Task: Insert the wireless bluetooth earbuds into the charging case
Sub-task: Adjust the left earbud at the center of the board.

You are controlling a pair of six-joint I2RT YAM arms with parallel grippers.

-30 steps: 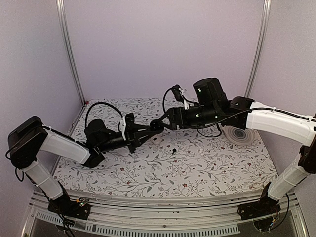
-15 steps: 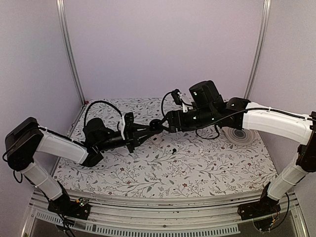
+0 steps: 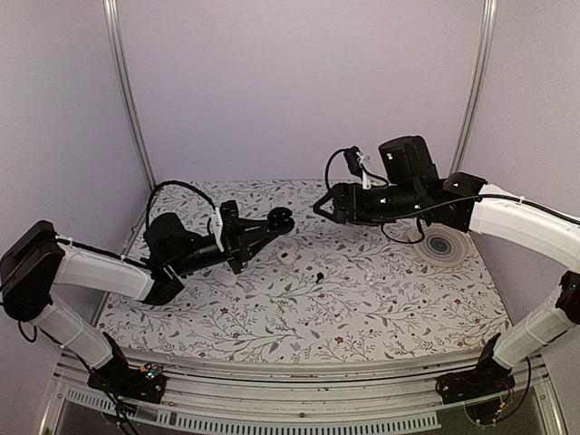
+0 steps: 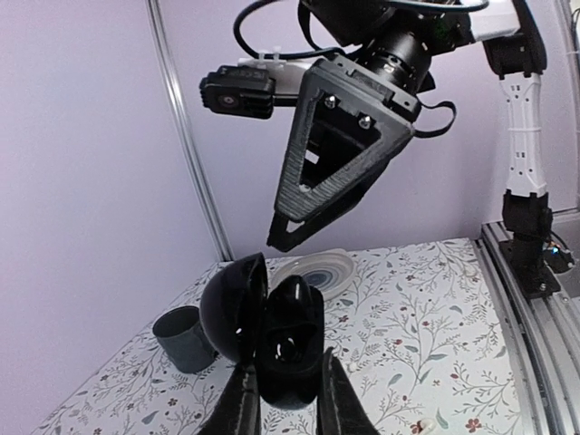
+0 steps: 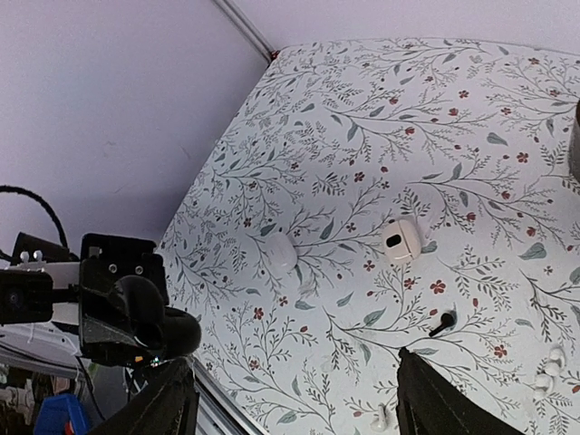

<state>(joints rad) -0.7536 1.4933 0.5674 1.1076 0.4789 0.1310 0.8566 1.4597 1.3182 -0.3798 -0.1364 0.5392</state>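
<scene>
Over the floral-printed table cover (image 3: pixel 381 299), the left gripper (image 3: pixel 269 227) was clamped on the small, glossy black, pebble-shaped charging case (image 3: pixel 283 218), whose lid stood swung open. The right gripper (image 3: pixel 319 207) hung apart from the case on its right, jaws spread with nothing between them. One tiny black earbud (image 3: pixel 319 275) lay on the cover toward the arms from the case; a second sat inside the case's dark well.
</scene>
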